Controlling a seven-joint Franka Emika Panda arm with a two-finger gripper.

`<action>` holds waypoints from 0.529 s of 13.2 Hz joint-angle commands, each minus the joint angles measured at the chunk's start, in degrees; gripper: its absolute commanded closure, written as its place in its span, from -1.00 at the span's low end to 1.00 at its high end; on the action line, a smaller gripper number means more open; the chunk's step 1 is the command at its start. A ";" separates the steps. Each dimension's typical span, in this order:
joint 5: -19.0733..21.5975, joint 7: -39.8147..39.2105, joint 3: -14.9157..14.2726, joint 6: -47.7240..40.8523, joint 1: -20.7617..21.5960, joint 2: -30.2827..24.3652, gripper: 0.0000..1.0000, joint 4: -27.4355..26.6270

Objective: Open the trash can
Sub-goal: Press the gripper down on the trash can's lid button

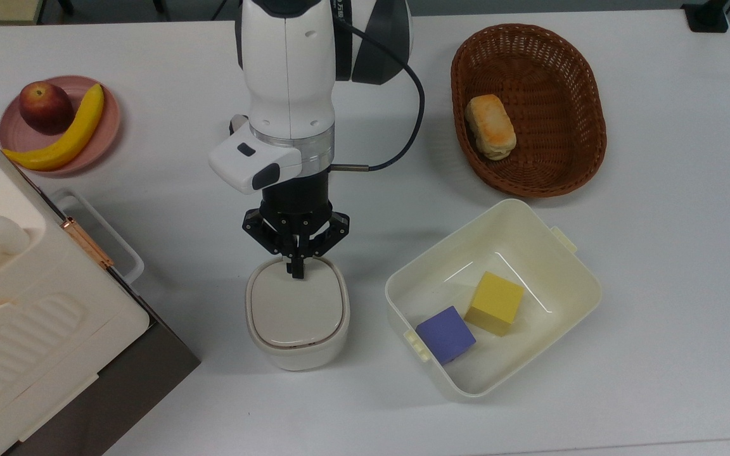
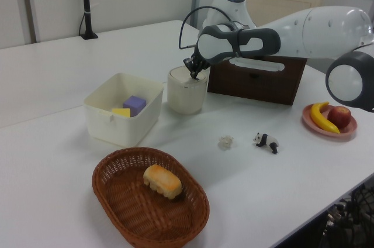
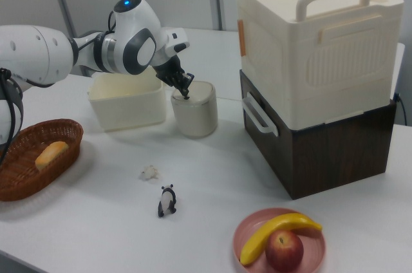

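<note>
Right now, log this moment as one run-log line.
step: press lid button | claw: shut, tip at bin's back edge | lid: closed

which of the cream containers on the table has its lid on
The trash can under the gripper: its flat lid is shut. The tub with the cubes is lidless.
</note>
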 commanded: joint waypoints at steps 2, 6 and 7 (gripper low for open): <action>-1.28 0.95 -1.50 1.02 1.32 -1.23 1.00 -2.18; -1.80 0.95 -1.50 1.02 1.23 -1.14 1.00 -2.26; -1.80 0.95 -1.50 1.02 1.32 -1.14 1.00 -2.52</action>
